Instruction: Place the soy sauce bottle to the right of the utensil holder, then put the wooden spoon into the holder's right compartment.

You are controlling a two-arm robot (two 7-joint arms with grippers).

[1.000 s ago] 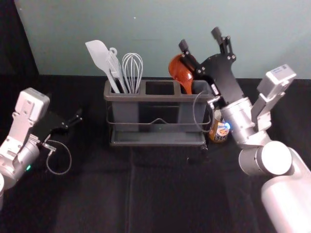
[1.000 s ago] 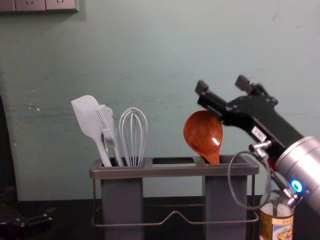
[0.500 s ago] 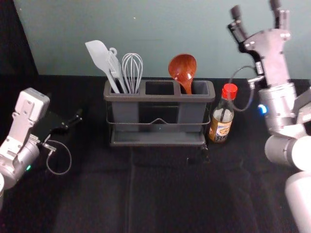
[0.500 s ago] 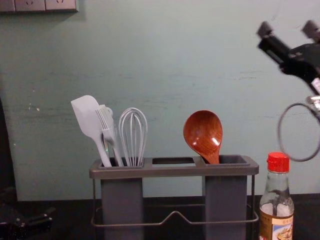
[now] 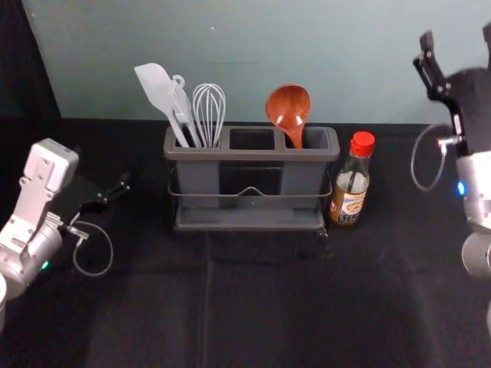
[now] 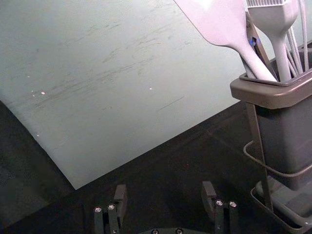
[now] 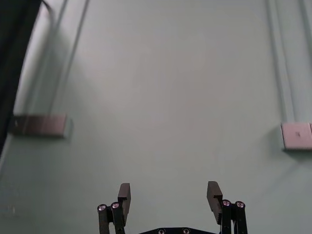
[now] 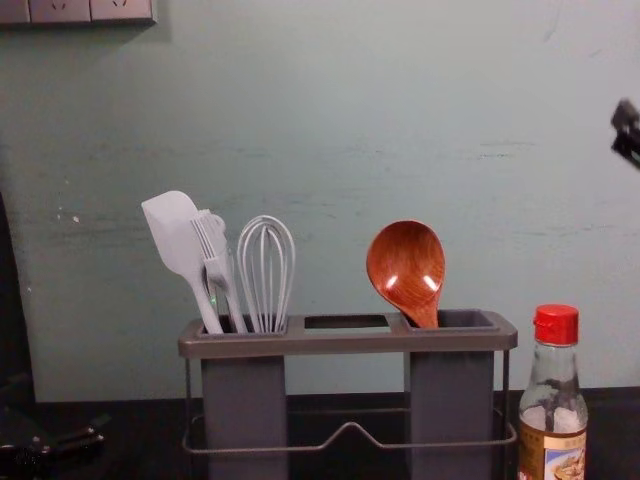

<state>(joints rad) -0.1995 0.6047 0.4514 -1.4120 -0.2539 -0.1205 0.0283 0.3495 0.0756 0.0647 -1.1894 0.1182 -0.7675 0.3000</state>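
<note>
Head view: right claw (image 5: 458, 34) spread and well away

My right claw has its two tips wide apart, with nothing between them. It is up high, out past the bottle side. I think both jobs look done, so the step now is to back off nicely. I should go slow and swing wide. A thin cable loop (image 5: 413, 162) hangs by my claw, and it could catch on the red cap (image 5: 363, 144), so I should lift it well clear before I come down.

Next in is the soy sauce bottle (image 5: 354, 186). It stands up straight on the desk (image 5: 268, 307), just to the right of the utensil holder (image 5: 249, 155). One bump could tip it. The wooden spoon (image 5: 289, 107) sits in the right compartment (image 5: 316, 139), round end up, leaning a bit. I should leave it alone. Farthest off, past the white tools (image 5: 159, 90), my left claw (image 6: 164, 194) is parked, open and empty.
</note>
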